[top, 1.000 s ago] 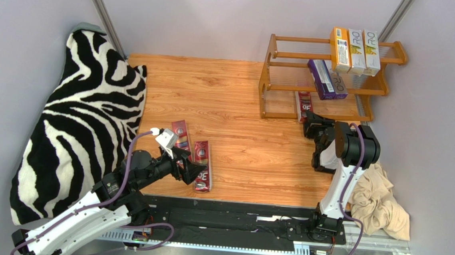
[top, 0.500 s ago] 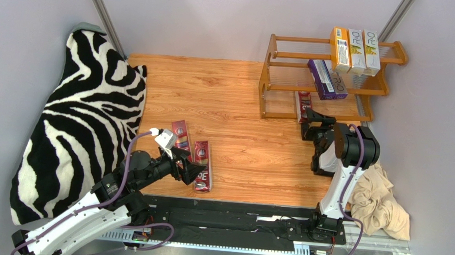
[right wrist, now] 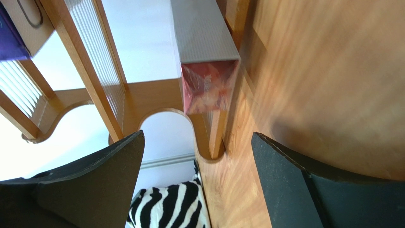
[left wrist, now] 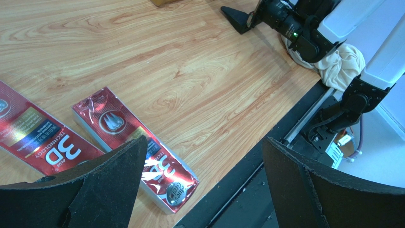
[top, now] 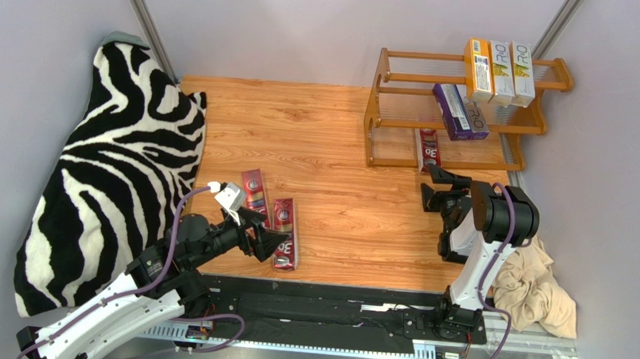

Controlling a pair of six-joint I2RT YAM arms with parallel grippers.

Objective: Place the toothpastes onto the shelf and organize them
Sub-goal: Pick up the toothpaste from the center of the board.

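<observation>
Top external: my left claw (top: 279, 246) hangs spread and empty above the near red carton (top: 285, 232) on the wooden worktop (top: 344, 130). A second red carton (top: 255, 192) lies just beside it to the left, and both are well apart from the shelf (top: 376, 116) at the far right. The shelf's top tier carries three pale and orange-yellow cartons (top: 500, 71) side by side, the middle tier two purple cartons (top: 459, 111), and the bottom tier a third red carton (top: 427, 149). My right claw (top: 430, 188) sits spread and empty just in front of that bottom tier, apart from the carton. A zebra-print cloth (top: 104, 173) drapes the left side, and a beige cloth (top: 536, 283) is bunched beside the right arm.

Left wrist: I see both black fingers (left wrist: 95, 185) standing wide apart with nothing between them. The near red carton lies on the wood below the gap, the second red carton at the left edge. The right arm and the beige cloth show at the upper right.

Right wrist: the fingers (right wrist: 81, 185) stand wide apart, framing the red end flap of the third red carton, which rests on the shelf's lowest tier clear of both fingers. A corner of a purple carton shows at the upper left, zebra print at the bottom
</observation>
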